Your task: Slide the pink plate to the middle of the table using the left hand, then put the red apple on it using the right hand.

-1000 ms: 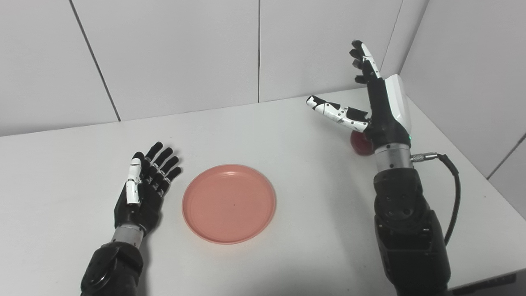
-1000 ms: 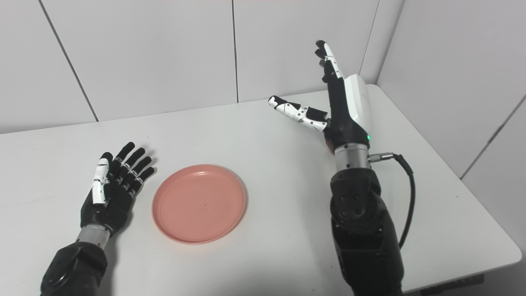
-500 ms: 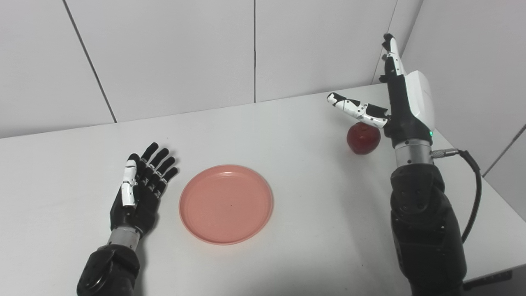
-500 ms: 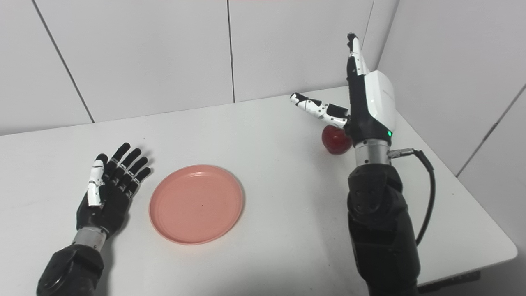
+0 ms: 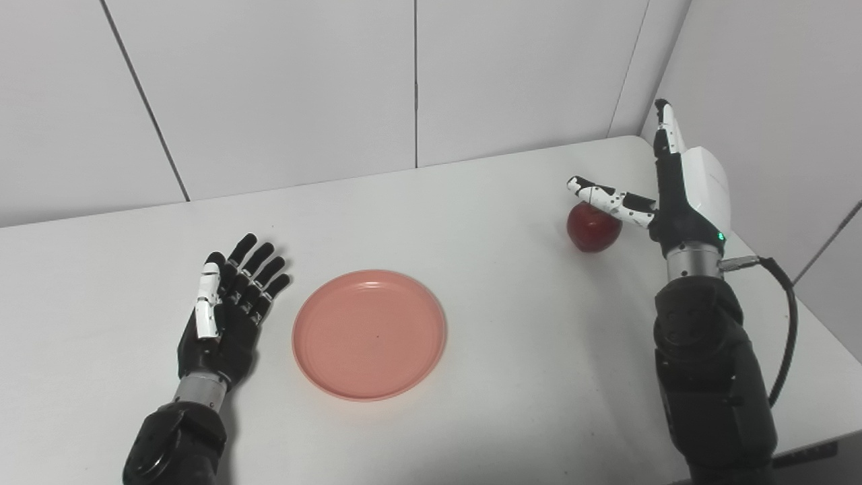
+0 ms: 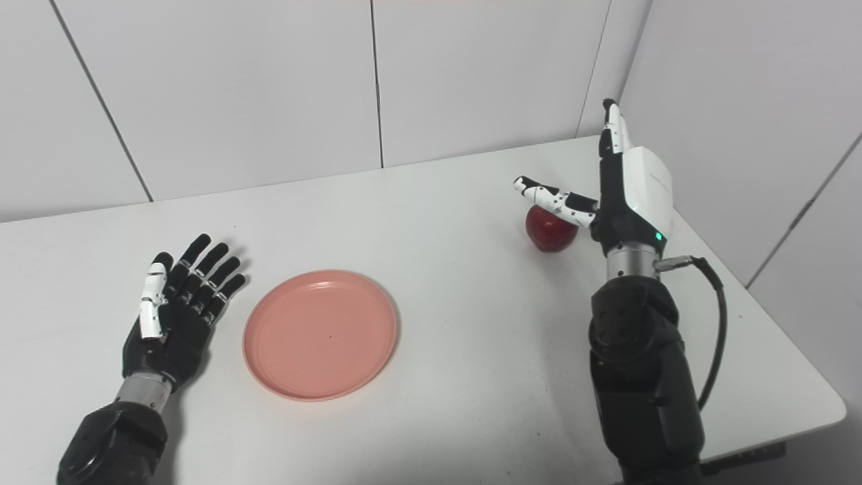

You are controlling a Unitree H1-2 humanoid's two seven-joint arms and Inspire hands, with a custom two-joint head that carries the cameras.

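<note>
1. Left hand (image 5: 225, 306) is lying palm up on the white table (image 5: 525, 350), fingers spread and straight, holding nothing; it is resting just beside the plate's left edge without touching it.
2. Near the table's middle, the pink plate (image 5: 369, 334) is sitting flat with nothing on it.
3. Far to the right, the red apple (image 5: 593, 228) is standing on the table, well apart from the plate.
4. Right hand (image 5: 677, 195) is standing upright just right of the apple, fingers pointing up, thumb reaching over the fruit's top, gripping nothing.
5. No readable writing or label is showing anywhere.
</note>
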